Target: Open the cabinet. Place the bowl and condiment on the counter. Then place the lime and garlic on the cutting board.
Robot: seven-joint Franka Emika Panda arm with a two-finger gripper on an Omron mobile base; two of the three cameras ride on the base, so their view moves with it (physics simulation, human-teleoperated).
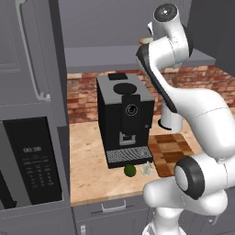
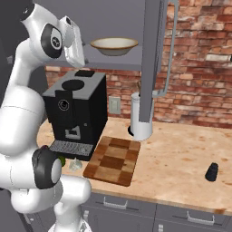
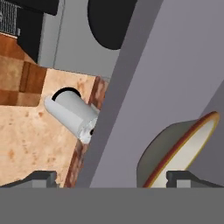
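The cabinet is open; its right door (image 2: 155,59) stands edge-on with a long bar handle. The cream bowl (image 2: 114,45) with its tan-brown rim rests on the cabinet shelf (image 1: 114,57). My gripper (image 3: 113,177) is open and empty, up at shelf height just left of the bowl (image 3: 183,146), which lies off its right fingertip. The black condiment (image 2: 212,171) stands on the counter (image 2: 181,149) at the far right. The lime (image 1: 130,170) and garlic (image 1: 146,169) lie side by side on the counter, just off the left end of the checkered cutting board (image 2: 113,160).
A black coffee machine (image 1: 124,114) stands under the shelf, left of the board. A white paper-towel roll (image 2: 141,115) stands behind the board by the brick wall. A tall grey unit with a black microwave (image 1: 32,160) bounds the counter's left end.
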